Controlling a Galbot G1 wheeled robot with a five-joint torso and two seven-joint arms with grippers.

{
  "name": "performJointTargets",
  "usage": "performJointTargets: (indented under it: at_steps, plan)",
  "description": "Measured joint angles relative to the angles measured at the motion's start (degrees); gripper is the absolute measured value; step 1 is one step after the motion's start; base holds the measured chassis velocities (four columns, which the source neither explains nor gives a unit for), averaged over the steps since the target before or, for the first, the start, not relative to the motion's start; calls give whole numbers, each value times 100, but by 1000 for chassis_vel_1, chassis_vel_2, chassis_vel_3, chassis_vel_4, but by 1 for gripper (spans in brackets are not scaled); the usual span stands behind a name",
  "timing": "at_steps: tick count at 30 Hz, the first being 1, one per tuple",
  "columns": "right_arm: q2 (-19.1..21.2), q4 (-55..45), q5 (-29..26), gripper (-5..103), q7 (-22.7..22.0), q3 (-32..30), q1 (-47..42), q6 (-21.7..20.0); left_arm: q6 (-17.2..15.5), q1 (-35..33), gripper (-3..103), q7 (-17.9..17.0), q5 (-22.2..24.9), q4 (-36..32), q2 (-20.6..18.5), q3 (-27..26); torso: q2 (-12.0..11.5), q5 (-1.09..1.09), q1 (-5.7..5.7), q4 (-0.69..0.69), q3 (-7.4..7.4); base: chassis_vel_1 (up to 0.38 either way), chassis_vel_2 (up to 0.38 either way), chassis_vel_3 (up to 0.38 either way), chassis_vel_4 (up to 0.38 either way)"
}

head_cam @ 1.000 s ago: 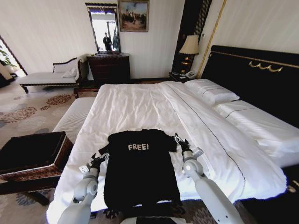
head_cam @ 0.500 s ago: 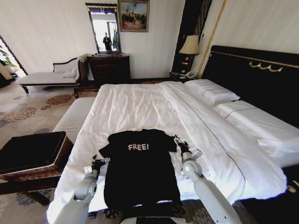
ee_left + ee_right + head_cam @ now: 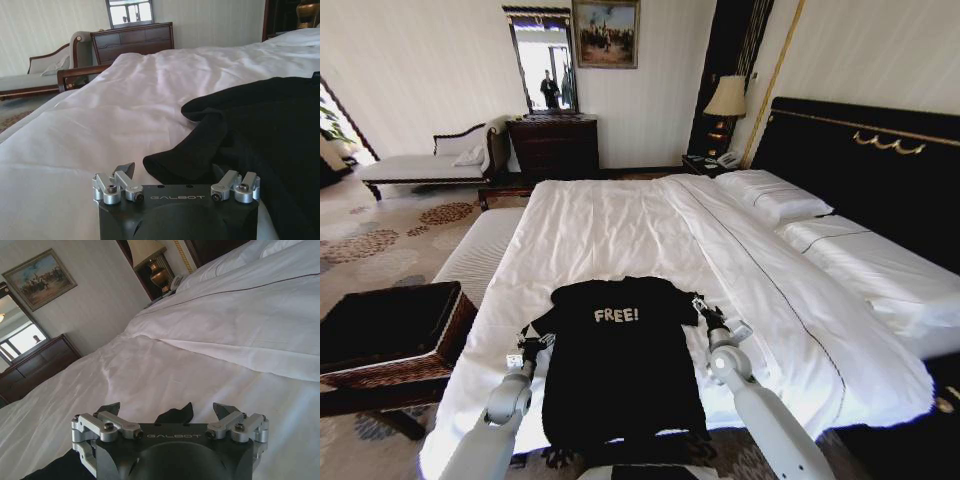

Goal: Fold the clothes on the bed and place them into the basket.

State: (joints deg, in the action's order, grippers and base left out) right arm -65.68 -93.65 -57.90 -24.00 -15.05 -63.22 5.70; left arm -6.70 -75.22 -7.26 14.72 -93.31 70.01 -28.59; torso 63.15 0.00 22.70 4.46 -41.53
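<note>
Here, finds the black T-shirt [image 3: 620, 370] spread flat and chest-up on the bed [image 3: 620, 220], right between the two sets of jaws, hem drawn down to the near edge of the duvet.

Sets the left jaws, at the end of the left arm [image 3: 506, 400], low over the duvet at the outer edge of the shirt's left sleeve [image 3: 185, 155]. Shows them parted and gripping nothing: one fingertip [image 3: 125, 170] on bare white sheet just beside the sleeve hem, the rumpled hem lying just ahead of the jaws, the other fingertip hidden, cannot tell whether under cloth.

Puts the right jaws, on the right arm [image 3: 740, 385], at the opposite sleeve. Shows them spread wide and empty, both fingertips [image 3: 107, 410] in plain sight, a small point of black cloth [image 3: 176, 415] poking up in the gap without being pinched.

Leaves broad open duvet beyond both jaws, running smooth toward the pillows [image 3: 775, 200] and headboard [image 3: 860, 170]. Offers further free sheet outward of the right jaws, up to the folded duvet seam. Gives far less room outward of the left jaws: a narrow strip of sheet, then the side edge of the bed. Places the basket [image 3: 390, 330] on a dark wooden stand past that edge, well apart from the left jaws, open top dark, next to a cream striped bench [image 3: 480, 250].
</note>
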Motion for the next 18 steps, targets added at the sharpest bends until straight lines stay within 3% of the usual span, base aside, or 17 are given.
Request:
performJointTargets:
  at_steps: [7, 10, 12, 17, 18]
  plan:
    - [0, 0, 3, 100, -16, 3, -8, -2, 60, 83, 78, 12, 3, 85, -14, -6, 0, 0, 0, 0, 0, 0, 0, 0, 0]
    - [3, 2, 5, 100, -23, 4, -18, -3, 100, 118, 62, 25, 14, 116, 0, 1, 0, 0, 0, 0, 0, 0, 0, 0, 0]
    - [5, 3, 5, 100, -24, 4, -24, -3, 111, 125, 62, 26, 16, 123, 6, 3, 0, 0, 0, 0, 0, 0, 0, 0, 0]
    - [29, 22, 7, 100, -27, 0, -37, -3, 152, 142, 36, 31, 17, 135, 15, 11, 0, 0, 0, 0, 0, 0, 0, 0, 0]
    - [29, 22, 7, 100, -27, 0, -37, -3, 152, 142, 36, 31, 17, 135, 15, 11, 0, 0, 0, 0, 0, 0, 0, 0, 0]
